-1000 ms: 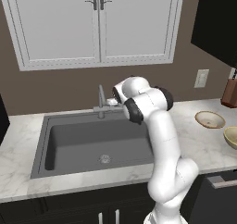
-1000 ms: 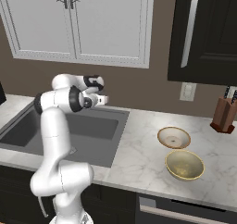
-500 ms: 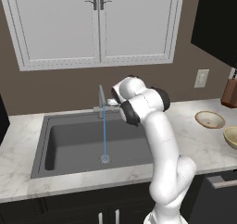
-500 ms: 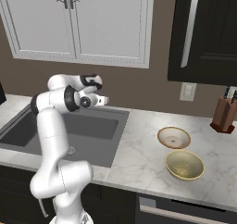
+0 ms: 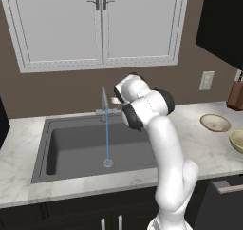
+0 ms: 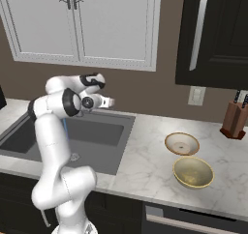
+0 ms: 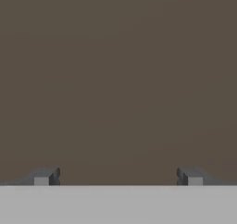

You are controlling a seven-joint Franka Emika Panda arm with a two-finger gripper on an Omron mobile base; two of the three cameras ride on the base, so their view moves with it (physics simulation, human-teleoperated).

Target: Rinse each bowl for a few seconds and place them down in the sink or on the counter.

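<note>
Simulated kitchen, seen from both base cameras and the hand camera. The faucet (image 5: 103, 103) at the back rim of the dark grey sink (image 5: 71, 148) is running: a thin blue stream (image 5: 107, 138) falls straight to the round drain (image 5: 107, 163). The white arm is folded over the sink's right half, with the gripper (image 6: 108, 102) raised just beside the faucet and facing the brown back wall (image 7: 118, 79); in the hand view the two fingertips (image 7: 44, 177) stand wide apart with nothing between them, so the gripper is open and empty.

Both bowls sit on the marble tabletop (image 6: 145, 155) to the right of the sink, well apart from the gripper. The tan bowl (image 6: 181, 143) with the pale speckled inside lies nearer the wall; the cream-yellow bowl (image 6: 193, 172) lies just in front of it, nearer the tabletop's front edge. A knife block (image 6: 234, 121) stands by the wall further right.

Judged step: water on, no bowl yet fetched, so the rinsing itself has not begun. The next move calls for swinging the open gripper right and down to one bowl, closing over its thin rim, and carrying it level under the stream.
</note>
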